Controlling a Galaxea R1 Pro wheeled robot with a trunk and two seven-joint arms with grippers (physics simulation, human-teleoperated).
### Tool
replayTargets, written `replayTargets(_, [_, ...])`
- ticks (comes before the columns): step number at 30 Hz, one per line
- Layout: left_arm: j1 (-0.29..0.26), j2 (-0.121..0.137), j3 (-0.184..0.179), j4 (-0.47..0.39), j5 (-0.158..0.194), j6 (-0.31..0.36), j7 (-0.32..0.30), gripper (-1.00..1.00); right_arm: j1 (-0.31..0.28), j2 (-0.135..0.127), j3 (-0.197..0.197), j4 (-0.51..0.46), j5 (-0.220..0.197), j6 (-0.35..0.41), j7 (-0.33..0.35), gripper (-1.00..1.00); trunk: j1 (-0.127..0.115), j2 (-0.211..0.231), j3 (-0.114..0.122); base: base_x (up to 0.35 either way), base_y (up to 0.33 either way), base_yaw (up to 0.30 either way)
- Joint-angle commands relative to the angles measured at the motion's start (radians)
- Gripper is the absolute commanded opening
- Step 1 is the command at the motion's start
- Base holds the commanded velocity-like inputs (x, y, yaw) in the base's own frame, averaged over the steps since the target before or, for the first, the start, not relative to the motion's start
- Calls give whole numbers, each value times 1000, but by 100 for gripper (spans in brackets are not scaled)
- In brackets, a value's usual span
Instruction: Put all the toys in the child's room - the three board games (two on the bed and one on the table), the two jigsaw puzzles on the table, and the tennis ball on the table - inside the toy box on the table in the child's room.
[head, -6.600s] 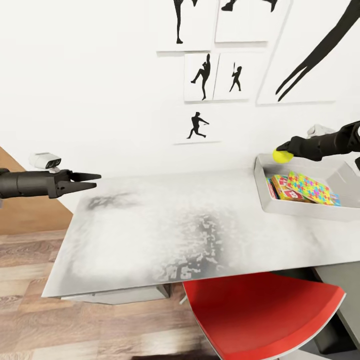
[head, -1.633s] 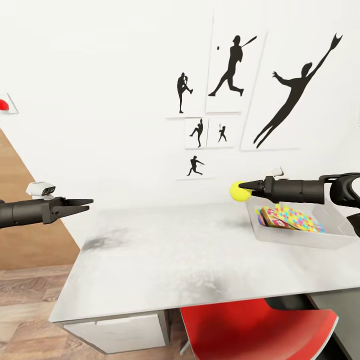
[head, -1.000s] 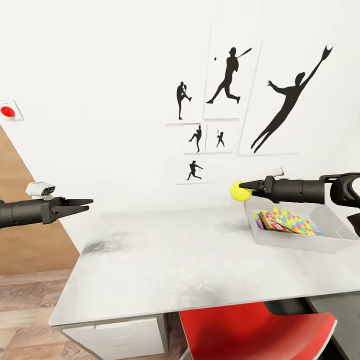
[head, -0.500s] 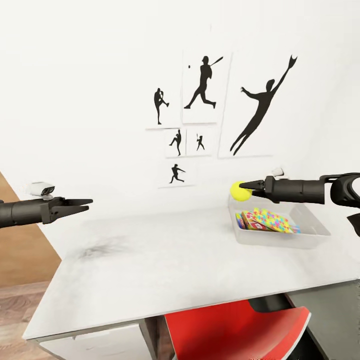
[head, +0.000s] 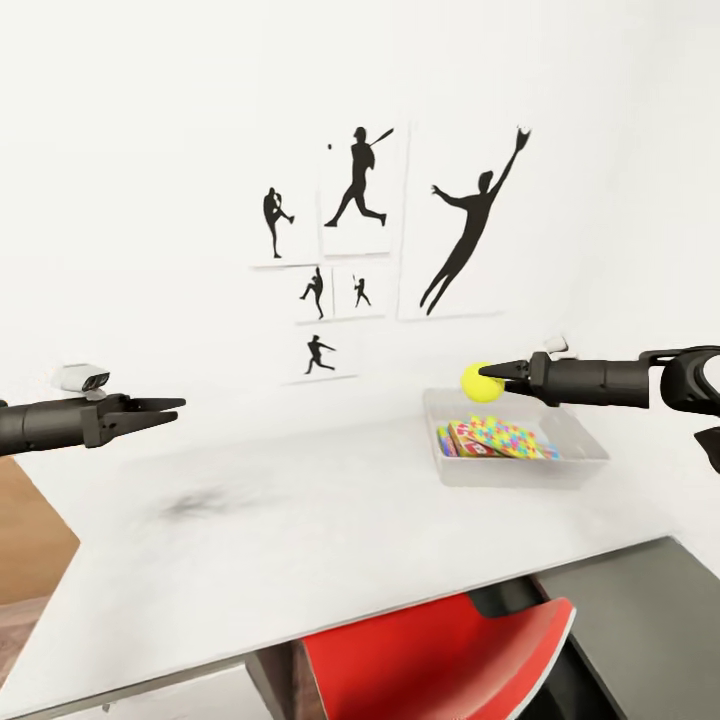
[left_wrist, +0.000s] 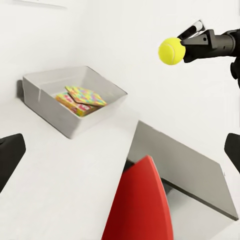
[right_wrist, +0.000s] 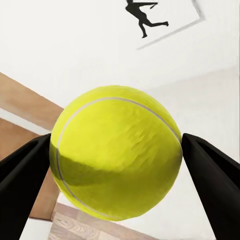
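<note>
While the right gripper (head: 486, 373) holds the tennis ball (head: 478, 381) pinched at its fingertips, the head view shows the ball in the air above the far left corner of the toy box (head: 592, 458), which stands on the right part of the table (head: 300, 530). Inside the box lie a jigsaw puzzle (head: 510, 435) and a red lettered game box (head: 462, 441) under it. The left gripper (head: 165, 406) hangs over the left side of the table, its claw wide open and empty. A red chair (head: 440, 655) is pushed under the near edge.

In the left wrist view the ball (left_wrist: 171, 50) is seen well above and apart from the toy box (left_wrist: 47, 109), so a release here may drop it outside, or it may bounce out over the low sloping wall.

In the right wrist view the ball (right_wrist: 116, 158) sits between both fingers (right_wrist: 22, 175), touching each side; the grip is only at the tips, so I judge it could slip.

Compared with the earlier head pictures, the whole scene has shifted left because the camera turned; both arms keep the same pose, and the ball is still held.
</note>
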Motion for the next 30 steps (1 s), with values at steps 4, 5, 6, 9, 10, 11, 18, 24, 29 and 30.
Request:
replayTargets(4, [-1,1,0,-1,-1,11,-4,100,-2,-1,2,0,-11,-1,-9,-100,1,-2,3,0,-247,-186])
replayTargets(5, [-1,1,0,-1,-1,11,-4,100,-2,-1,2,0,-11,-1,-9,-100,1,-2,4,0,-129,-227])
replayTargets(6, [-1,1,0,-1,-1,11,-4,100,-2,-1,2,0,-11,-1,-9,-100,1,-2,5,0,-66,-242])
replayTargets(9, [-1,0,0,-1,-1,11,-4,100,-2,0,2,1,-10,-1,-9,-100,1,-2,7,0,-29,-250])
replayTargets(10, [-1,-1,0,-1,-1,11,-4,100,-2,0,2,1,-9,-1,-9,-100,1,-2,8,0,-39,-255])
replayTargets(11, [-1,-1,0,-1,-1,11,-4,100,-2,0,2,1,-9,-1,-9,-100,1,-2,8,0,-112,-256])
replayTargets(18, [-1,-1,0,-1,-1,11,-4,100,-2,1,2,9,-3,-7,-15,-100,1,-2,14,0,-159,-257])
replayTargets(24, [-1,-2,0,-1,-2,11,-4,100,-2,1,2,20,-2,-27,-18,-100,1,-2,18,12,9,-257])
replayTargets(29, [-1,-2,0,-1,-3,11,-4,100,-2,2,3,21,-2,-29,-18,-100,1,-2,22,71,79,-257])
replayTargets(30, [-1,-2,0,-1,-3,11,-4,100,-2,2,3,21,-2,-30,-18,-100,1,-2,23,18,17,-257])
